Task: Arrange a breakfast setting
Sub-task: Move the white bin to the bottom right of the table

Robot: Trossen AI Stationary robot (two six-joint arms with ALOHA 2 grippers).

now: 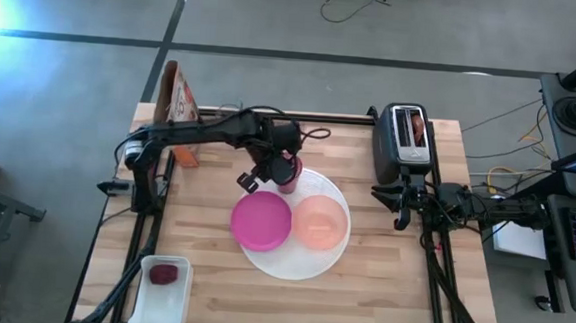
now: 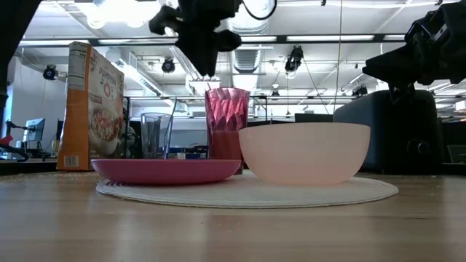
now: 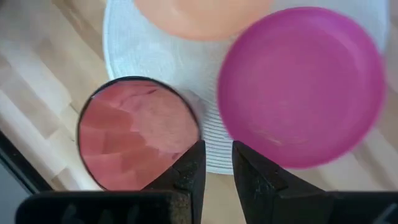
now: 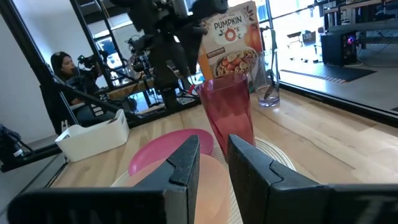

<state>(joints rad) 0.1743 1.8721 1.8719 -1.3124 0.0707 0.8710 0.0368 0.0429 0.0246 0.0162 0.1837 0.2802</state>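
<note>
At the bench's near left corner a dark red fruit sits in a white tray, still outside the setting. A cereal box stands at the far left edge, with a clear glass beside it in the low view. The left pincer hangs just above the pink tumbler, its fingers parted a little beside the rim and gripping nothing; the tumbler stands on its own at the far edge of the white placemat, where a drink would go in a place setting. On that placemat the magenta plate and the pale pink bowl lie side by side, touching or nearly so. Further right a toaster holds something reddish in its slot, likely the bagel. The right pincer waits near the toaster, its fingers slightly apart and empty. A spoon stands in the clear glass.
</note>
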